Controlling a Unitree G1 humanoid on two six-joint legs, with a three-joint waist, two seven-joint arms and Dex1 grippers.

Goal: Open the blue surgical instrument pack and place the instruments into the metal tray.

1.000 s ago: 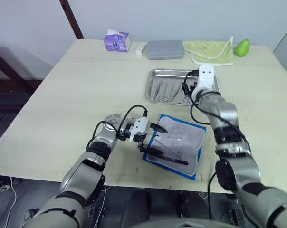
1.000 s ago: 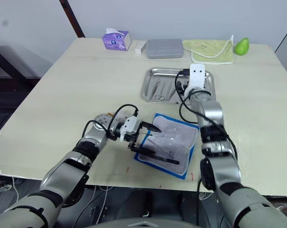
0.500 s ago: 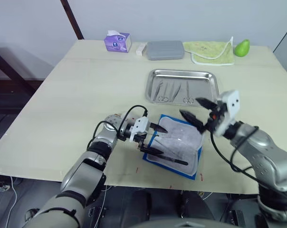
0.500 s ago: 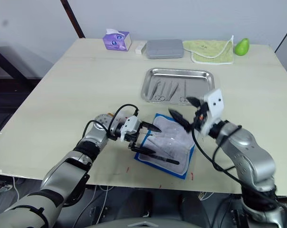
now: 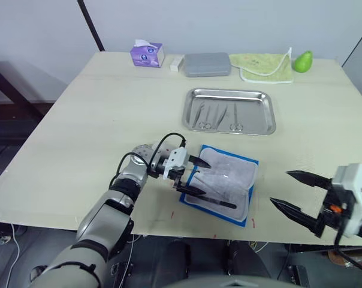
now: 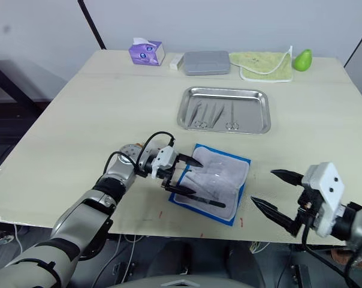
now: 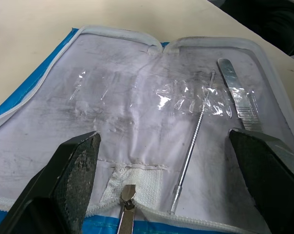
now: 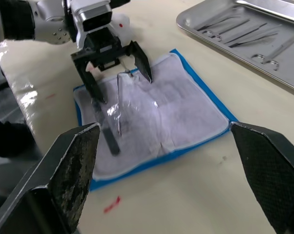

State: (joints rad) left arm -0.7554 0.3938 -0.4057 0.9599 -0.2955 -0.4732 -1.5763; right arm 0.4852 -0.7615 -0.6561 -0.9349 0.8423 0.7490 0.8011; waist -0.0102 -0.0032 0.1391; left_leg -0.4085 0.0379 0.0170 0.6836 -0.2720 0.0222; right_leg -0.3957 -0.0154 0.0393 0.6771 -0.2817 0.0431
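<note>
The blue surgical instrument pack (image 5: 224,180) lies unfolded near the table's front edge, pale lining up. A thin probe (image 7: 192,146) and a flat silver handle (image 7: 238,95) rest on the lining. My left gripper (image 5: 200,177) is open at the pack's left edge, its fingers spread over the lining and holding nothing. My right gripper (image 5: 280,188) hangs open and empty to the right of the pack, near the front right edge. Farther back sits the metal tray (image 5: 190,113), with several silver instruments (image 5: 220,115) lying in it.
Along the back edge stand a purple tissue box (image 5: 148,53), a small white block (image 5: 177,62), a grey case (image 5: 208,63), a yellow-green cloth (image 5: 262,65) and a green pear (image 5: 302,60). Red marks (image 5: 253,222) dot the front edge.
My right arm has swung back from over the tray to the front right of the table, past the pack, with its fingers open. The left gripper has stayed put.
</note>
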